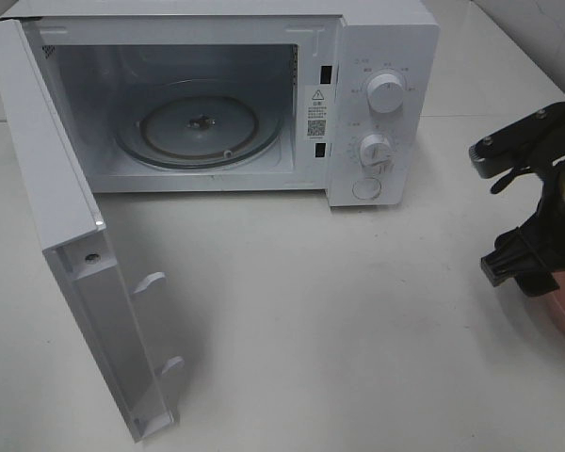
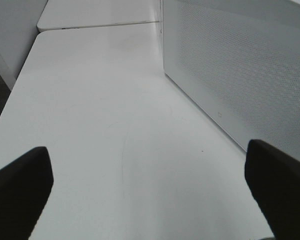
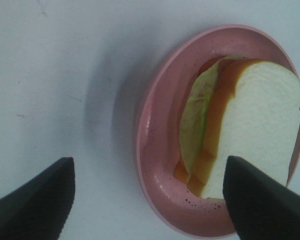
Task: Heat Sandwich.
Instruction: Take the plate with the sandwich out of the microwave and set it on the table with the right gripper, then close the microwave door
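Showing only wrist-side (overhead hides it): sandwich (image 3: 240, 130) on plate (image 3: 160, 150).

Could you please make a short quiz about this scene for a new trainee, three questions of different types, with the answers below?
1. True or false: the microwave door is shut.
2. Multiple choice: the sandwich lies (a) on the glass turntable, (b) on the pink plate, (c) directly on the table.
3. Short answer: how do the jaws of the right gripper stand, and do they hold the sandwich?

Key
1. False: the door stands wide open and the turntable is bare.
2. b: the sandwich rests on the plate, outside the microwave.
3. The jaws are apart above the plate and hold nothing.
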Robot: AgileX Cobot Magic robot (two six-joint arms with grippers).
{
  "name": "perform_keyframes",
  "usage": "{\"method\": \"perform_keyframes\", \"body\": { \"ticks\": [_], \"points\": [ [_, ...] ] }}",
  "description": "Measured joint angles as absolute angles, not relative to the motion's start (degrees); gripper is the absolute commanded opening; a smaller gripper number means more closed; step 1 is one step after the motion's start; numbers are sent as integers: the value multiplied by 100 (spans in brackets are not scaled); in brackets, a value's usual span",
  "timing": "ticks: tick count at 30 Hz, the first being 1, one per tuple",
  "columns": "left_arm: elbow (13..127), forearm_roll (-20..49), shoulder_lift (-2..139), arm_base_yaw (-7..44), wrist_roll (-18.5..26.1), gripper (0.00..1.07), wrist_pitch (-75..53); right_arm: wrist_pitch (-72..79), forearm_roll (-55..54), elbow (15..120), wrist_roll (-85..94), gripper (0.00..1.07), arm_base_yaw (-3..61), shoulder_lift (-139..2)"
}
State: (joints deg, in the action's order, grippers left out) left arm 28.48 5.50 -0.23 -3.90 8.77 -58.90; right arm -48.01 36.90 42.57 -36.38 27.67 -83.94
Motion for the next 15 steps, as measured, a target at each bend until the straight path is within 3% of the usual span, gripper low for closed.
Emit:
{"method": "perform_keyframes", "body": {
  "ticks": [15],
  "points": [
    [2848, 550, -23, -390, 877, 104, -5890, -5649, 1318, 4257, -1129, 78, 2767, -6010]
  ]
}}
